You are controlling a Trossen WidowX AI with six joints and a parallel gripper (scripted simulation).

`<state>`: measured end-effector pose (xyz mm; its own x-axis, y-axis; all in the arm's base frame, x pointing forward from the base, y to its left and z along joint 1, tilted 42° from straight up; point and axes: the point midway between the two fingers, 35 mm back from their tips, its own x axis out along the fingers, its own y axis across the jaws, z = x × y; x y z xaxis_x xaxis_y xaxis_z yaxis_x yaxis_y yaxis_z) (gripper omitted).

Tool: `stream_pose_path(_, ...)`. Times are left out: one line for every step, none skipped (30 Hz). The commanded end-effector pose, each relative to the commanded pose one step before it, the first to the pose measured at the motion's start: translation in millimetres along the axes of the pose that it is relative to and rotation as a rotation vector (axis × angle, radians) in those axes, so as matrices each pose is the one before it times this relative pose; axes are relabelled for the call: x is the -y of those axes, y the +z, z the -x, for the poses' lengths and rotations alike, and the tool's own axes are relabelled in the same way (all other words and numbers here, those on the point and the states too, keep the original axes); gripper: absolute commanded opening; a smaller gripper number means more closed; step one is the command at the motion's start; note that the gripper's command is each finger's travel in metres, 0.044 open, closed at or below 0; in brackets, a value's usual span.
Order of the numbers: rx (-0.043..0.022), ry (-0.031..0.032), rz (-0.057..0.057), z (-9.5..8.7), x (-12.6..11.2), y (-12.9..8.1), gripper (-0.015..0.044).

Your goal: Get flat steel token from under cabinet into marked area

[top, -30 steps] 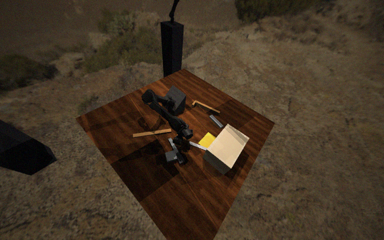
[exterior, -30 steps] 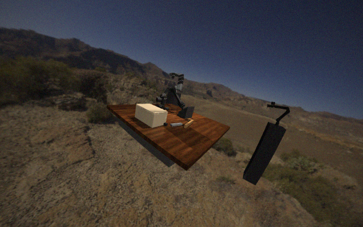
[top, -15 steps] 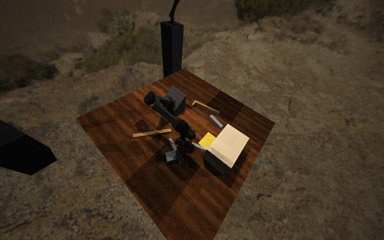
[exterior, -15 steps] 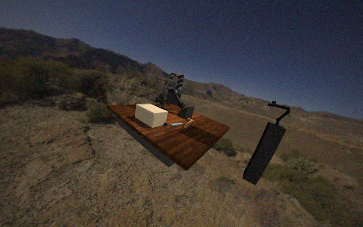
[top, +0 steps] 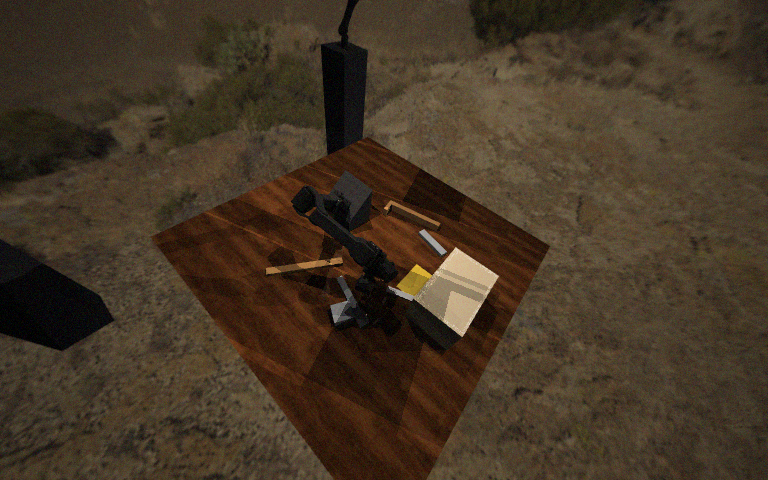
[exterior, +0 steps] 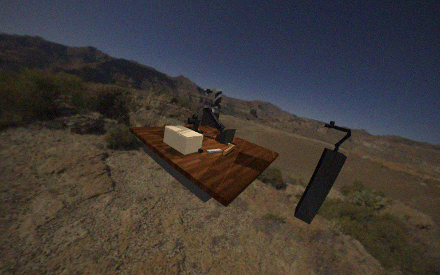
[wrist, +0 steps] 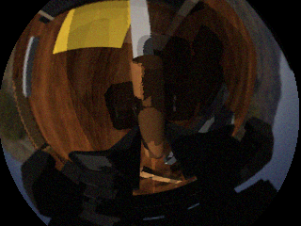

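Top view: one arm (top: 340, 228), one gripper (top: 370, 295), fingers clamped on one grey tool (top: 343, 308). A separate grey blocky object shows at 8 o'clock of the gripper, and a pale strip end sits at the edge of the yellow marked area (top: 415, 278). One marked area, at 2 o'clock of the gripper, touching the one beige cabinet (top: 458, 290) at 3 o'clock. Two wooden sticks: a straight stick (top: 303, 265) at 10 o'clock and an L-shaped stick (top: 412, 215) at 1 o'clock. One grey-blue bar (top: 431, 242) lies between the L-shaped stick and the cabinet. Token: not visible in any view, so I cannot tell where it is. All things sit on one wooden table (top: 346, 386).
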<state>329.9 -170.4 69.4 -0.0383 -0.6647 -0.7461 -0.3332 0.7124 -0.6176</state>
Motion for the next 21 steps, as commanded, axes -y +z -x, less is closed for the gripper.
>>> stream_pose_path(0.00000,-0.00202,-0.0022,0.05,0.68,7.45,0.0000)
stream_pose_path(0.00005,0.00000,0.0000,0.02,0.02,1.15,0.0000)
stream_pose_path(0.00005,0.00000,0.0000,0.02,0.02,1.15,0.0000)
stream_pose_path(0.00005,0.00000,0.0000,0.02,0.02,1.15,0.0000)
stream_pose_path(0.00005,0.00000,0.0000,0.02,0.02,1.15,0.0000)
stream_pose_path(0.00005,0.00000,0.0000,0.02,0.02,1.16,0.0000)
stream_pose_path(0.00005,0.00000,0.0000,0.02,0.02,1.16,0.0000)
stream_pose_path(0.00005,0.00000,0.0000,0.02,0.02,1.16,0.0000)
stream_pose_path(0.00005,0.00000,0.0000,0.02,0.02,1.16,0.0000)
stream_pose_path(0.00005,0.00000,0.0000,0.02,0.02,1.16,0.0000)
stream_pose_path(0.00005,0.00000,0.0000,0.02,0.02,1.16,0.0000)
stream_pose_path(0.00005,0.00000,0.0000,0.02,0.02,1.16,0.0000)
stream_pose_path(0.00005,0.00000,0.0000,0.02,0.02,1.16,0.0000)
stream_pose_path(0.00005,0.00000,0.0000,0.02,0.02,1.16,0.0000)
stream_pose_path(0.00005,0.00000,0.0000,0.02,0.02,1.09,0.0000)
stream_pose_path(0.00005,0.00000,0.0000,0.02,0.02,1.09,0.0000)
stream_pose_path(0.00005,0.00000,0.0000,0.02,0.02,1.09,0.0000)
stream_pose_path(0.00005,0.00000,0.0000,0.02,0.02,1.09,0.0000)
stream_pose_path(0.00005,0.00000,0.0000,0.02,0.02,1.10,0.0000)
stream_pose_path(0.00005,0.00000,0.0000,0.02,0.02,1.10,0.0000)
stream_pose_path(0.00005,0.00000,0.0000,0.02,0.02,1.10,0.0000)
